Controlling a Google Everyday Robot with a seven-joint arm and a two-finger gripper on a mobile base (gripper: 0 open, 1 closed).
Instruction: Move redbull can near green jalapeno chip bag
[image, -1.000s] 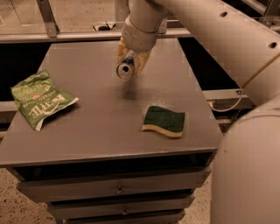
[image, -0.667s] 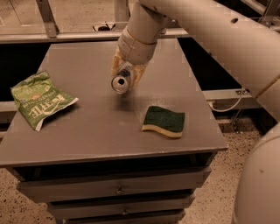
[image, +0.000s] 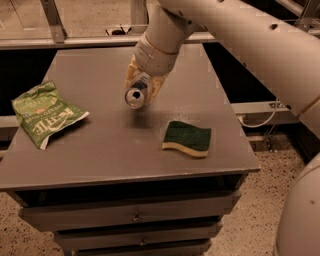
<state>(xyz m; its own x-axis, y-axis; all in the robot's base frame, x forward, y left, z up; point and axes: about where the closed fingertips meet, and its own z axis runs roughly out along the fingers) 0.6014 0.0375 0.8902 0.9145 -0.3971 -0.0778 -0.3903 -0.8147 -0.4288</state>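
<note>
Over the middle of the grey table (image: 100, 150), a little toward its far side, the gripper (image: 142, 86) hangs from the pale arm that reaches in from the upper right. Its two yellowish fingers (image: 131, 75) are clamped on the redbull can (image: 135, 97). The can is held tilted, its shiny round end turned toward the near edge. It appears to be off the tabletop, since a soft shadow lies on the surface just beneath it. The green jalapeno chip bag (image: 45, 114) lies flat at the left edge of the table, one white corner pointing toward the near side. It is well apart from the can, with bare tabletop between them. A sponge (image: 187, 138) with a dark green top and yellow underside sits to the right and nearer than the can, touching neither it nor the gripper. So the pick-up looks done: the can is grasped and apparently lifted. What is left, as I judge it, is to carry the can leftward, set it down beside the bag without pushing the bag off the edge, then release it and withdraw.
</note>
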